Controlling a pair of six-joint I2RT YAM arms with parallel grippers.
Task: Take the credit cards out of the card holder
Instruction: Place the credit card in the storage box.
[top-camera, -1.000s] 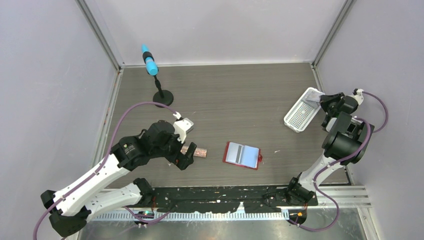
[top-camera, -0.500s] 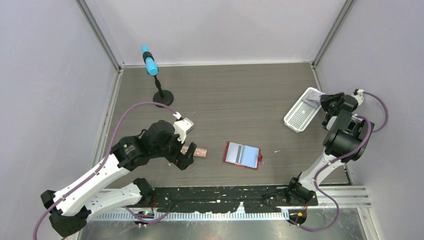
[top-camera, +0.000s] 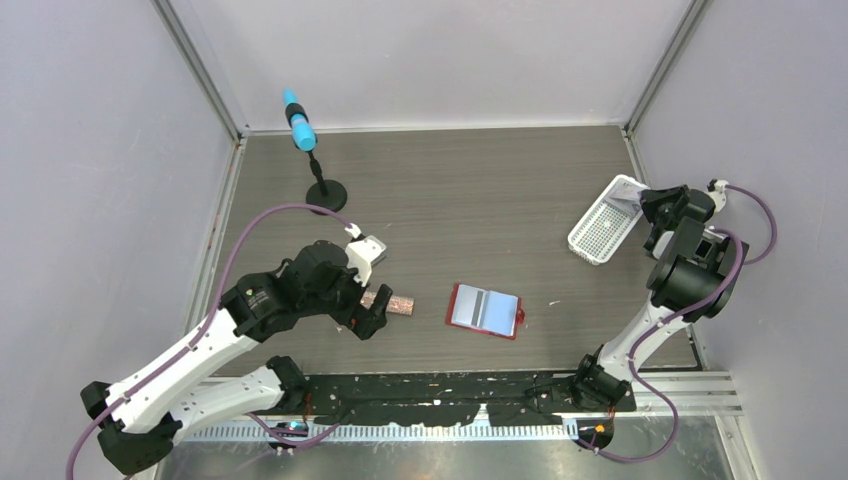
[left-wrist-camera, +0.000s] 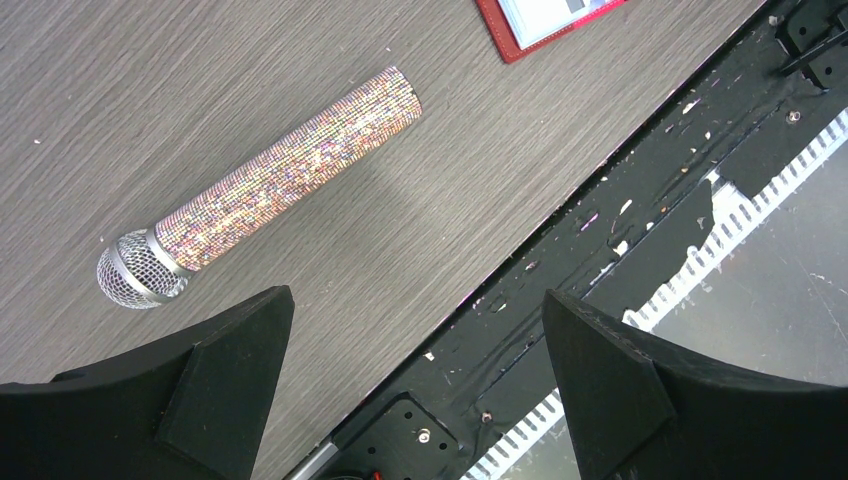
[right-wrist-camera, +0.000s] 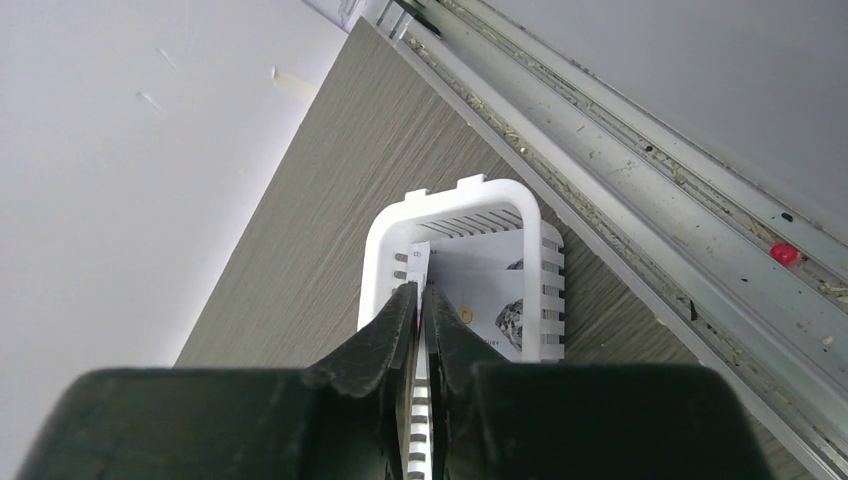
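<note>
The card holder (top-camera: 485, 310) lies open on the table, red with light blue inner pockets; its corner shows in the left wrist view (left-wrist-camera: 545, 15). My right gripper (top-camera: 640, 205) is shut on a pale credit card (right-wrist-camera: 421, 258), held edge-on over the white basket (right-wrist-camera: 450, 200). Another credit card (right-wrist-camera: 492, 292) with printed pictures lies flat inside the basket. My left gripper (top-camera: 368, 312) is open and empty, raised over the table's near edge, left of the card holder (left-wrist-camera: 415, 310).
A glittery pink-brown microphone (left-wrist-camera: 270, 185) lies on the table between the left gripper and the card holder. A blue-topped stand (top-camera: 305, 150) is at the back left. The basket (top-camera: 600, 232) sits by the right wall's metal rail (right-wrist-camera: 640, 150).
The right arm has shifted very slightly with the card over the basket. The left arm, the microphone and the card holder have not moved.
</note>
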